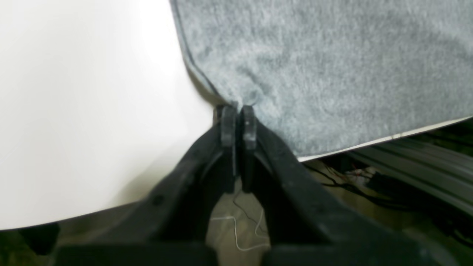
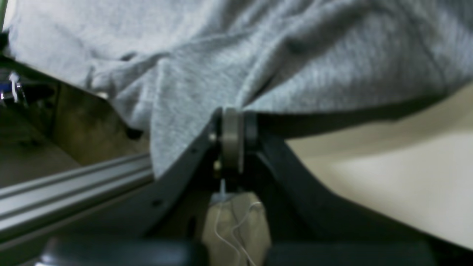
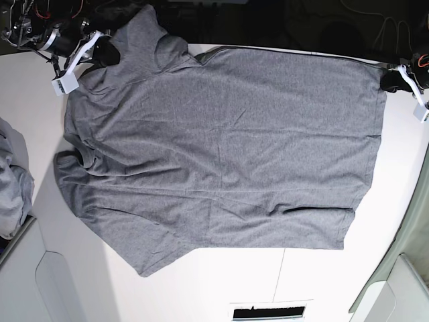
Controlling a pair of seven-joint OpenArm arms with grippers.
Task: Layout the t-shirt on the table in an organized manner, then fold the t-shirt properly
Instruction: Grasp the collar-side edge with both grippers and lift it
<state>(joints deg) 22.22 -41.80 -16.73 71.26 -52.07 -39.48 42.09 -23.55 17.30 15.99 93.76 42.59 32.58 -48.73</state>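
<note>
The heather-grey t-shirt lies spread nearly flat on the white table, neck toward the left and hem toward the right. Its far sleeve hangs over the back edge. At the far right corner of the hem, my left gripper is shut on the t-shirt; the left wrist view shows the fingertips pinching a puckered corner of cloth by the table edge. My right gripper sits at the far left, shut on the t-shirt's sleeve area, where cloth drapes over the closed fingertips.
A paler grey-blue cloth heap lies at the table's left edge. Aluminium rails and cables run below the back edge. A thin seam and a dark slot mark the near side.
</note>
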